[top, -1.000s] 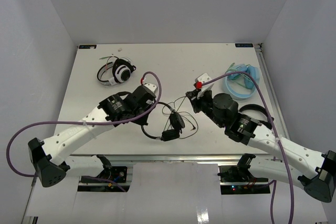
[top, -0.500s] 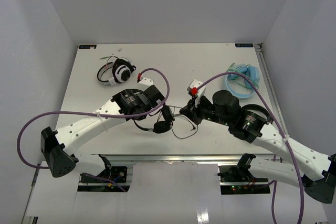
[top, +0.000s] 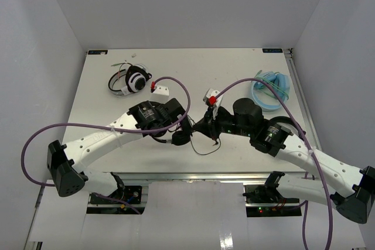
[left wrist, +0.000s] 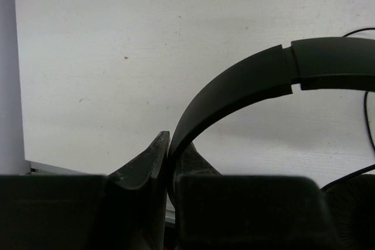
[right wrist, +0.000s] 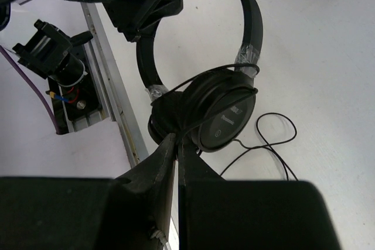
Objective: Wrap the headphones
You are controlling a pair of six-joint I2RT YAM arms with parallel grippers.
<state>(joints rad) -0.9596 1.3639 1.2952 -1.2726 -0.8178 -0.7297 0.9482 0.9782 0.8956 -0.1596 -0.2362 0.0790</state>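
The black headphones (top: 177, 137) hang between my two grippers, a little above the table's near edge. My left gripper (top: 183, 128) is shut on the thin headband (left wrist: 246, 80), which arcs up from its jaws (left wrist: 170, 143). In the right wrist view the round earcups with pale lettering (right wrist: 225, 118) sit together, with a strand of the thin black cable across them. My right gripper (right wrist: 177, 140) is shut on the cable just below the earcups. A loose loop of cable (right wrist: 275, 128) lies on the table, also seen from above (top: 206, 147).
A white-and-black pair with green cable (top: 132, 80) lies at the back left. A pale blue object (top: 269, 91) lies at the back right. Another black headband (top: 290, 122) shows behind my right arm. The table's metal front rail (right wrist: 111, 80) is close below the headphones.
Both grippers have come together near the table's middle front. The left one carried the headphones slightly leftward. The right one moved left onto the cable, and the loose cable on the table shrank.
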